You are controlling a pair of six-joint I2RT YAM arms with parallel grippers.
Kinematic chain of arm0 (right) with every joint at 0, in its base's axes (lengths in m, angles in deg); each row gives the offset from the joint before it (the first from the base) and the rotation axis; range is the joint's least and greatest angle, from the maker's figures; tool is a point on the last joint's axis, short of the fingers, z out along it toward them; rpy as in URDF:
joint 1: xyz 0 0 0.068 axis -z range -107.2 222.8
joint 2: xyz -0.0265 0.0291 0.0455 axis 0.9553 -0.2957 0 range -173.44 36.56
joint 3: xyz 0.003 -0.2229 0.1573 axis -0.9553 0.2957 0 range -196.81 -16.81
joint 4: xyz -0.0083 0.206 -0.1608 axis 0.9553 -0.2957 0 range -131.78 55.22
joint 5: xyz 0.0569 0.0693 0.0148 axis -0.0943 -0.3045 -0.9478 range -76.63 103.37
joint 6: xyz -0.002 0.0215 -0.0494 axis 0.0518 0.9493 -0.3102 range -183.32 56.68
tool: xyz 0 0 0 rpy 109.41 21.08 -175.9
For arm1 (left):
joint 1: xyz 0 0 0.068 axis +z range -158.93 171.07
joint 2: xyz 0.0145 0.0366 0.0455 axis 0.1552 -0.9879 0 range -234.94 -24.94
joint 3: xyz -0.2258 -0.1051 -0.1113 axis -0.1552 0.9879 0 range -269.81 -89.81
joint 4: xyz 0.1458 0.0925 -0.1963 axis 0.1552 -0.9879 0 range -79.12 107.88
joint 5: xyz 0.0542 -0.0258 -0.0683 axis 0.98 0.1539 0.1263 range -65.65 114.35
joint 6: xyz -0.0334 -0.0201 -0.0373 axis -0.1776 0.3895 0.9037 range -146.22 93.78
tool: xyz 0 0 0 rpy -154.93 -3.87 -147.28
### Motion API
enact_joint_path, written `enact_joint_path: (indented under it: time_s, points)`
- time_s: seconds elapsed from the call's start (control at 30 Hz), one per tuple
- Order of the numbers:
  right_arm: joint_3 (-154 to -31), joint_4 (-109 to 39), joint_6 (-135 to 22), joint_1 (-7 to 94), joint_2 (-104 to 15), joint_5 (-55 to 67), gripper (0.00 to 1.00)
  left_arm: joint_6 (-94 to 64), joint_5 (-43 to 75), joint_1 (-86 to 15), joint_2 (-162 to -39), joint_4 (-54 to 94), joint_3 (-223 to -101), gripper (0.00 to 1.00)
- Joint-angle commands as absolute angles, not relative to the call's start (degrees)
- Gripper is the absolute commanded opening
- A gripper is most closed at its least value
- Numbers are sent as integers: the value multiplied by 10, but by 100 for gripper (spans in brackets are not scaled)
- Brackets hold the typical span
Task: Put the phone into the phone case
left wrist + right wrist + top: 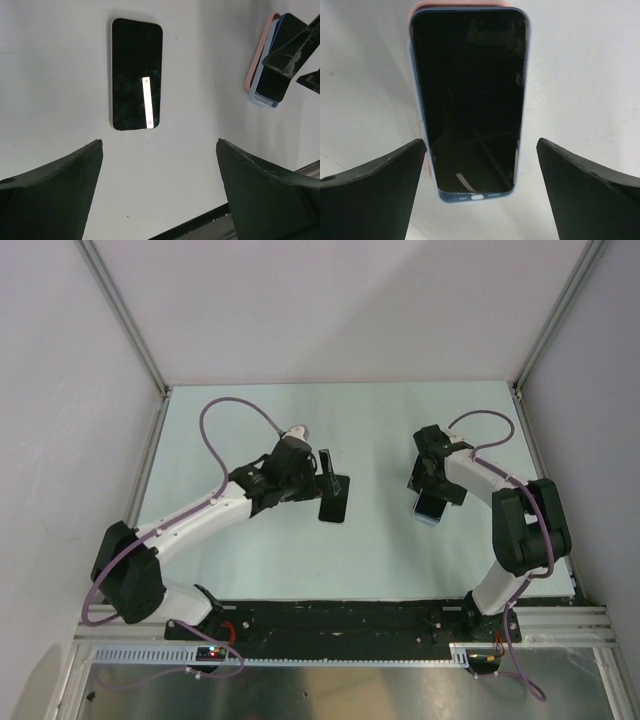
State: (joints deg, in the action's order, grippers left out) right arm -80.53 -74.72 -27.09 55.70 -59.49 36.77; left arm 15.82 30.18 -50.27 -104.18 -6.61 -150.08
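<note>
A bare black phone point(136, 74) lies flat and screen up on the white table, also seen mid-table as the phone point(335, 502). My left gripper point(160, 142) hangs open above the table just short of it, nothing between its fingers; from above the left gripper point(326, 478) sits at the phone's far end. A blue phone case point(470, 192) rests on a pink case point(460, 5). Its inside is dark and glossy, and I cannot tell whether something fills it. My right gripper point(481, 142) stands open straddling the blue case's near end, fingers apart from it. The stacked cases point(430, 512) lie under the right gripper point(432, 496).
A black strip point(340, 615) runs along the table's near edge by the arm bases. White walls and metal frame posts point(125, 315) close in the back and sides. Purple cables point(225, 410) loop over both arms.
</note>
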Motion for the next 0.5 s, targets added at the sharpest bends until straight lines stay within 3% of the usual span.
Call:
enact_joint_path:
  time_s: [0.0,0.27,0.47]
  points:
    - [-785,-672,-286,567,-609,332,99,156,310,-516,-1068,-48,-1539,98]
    - [-754,-631,-283,583,-608,295,95,143,316,-548,-1156,-47,-1599,98]
    - [-748,-634,-284,594,-571,264,62,130,338,-577,-1224,-45,-1644,98]
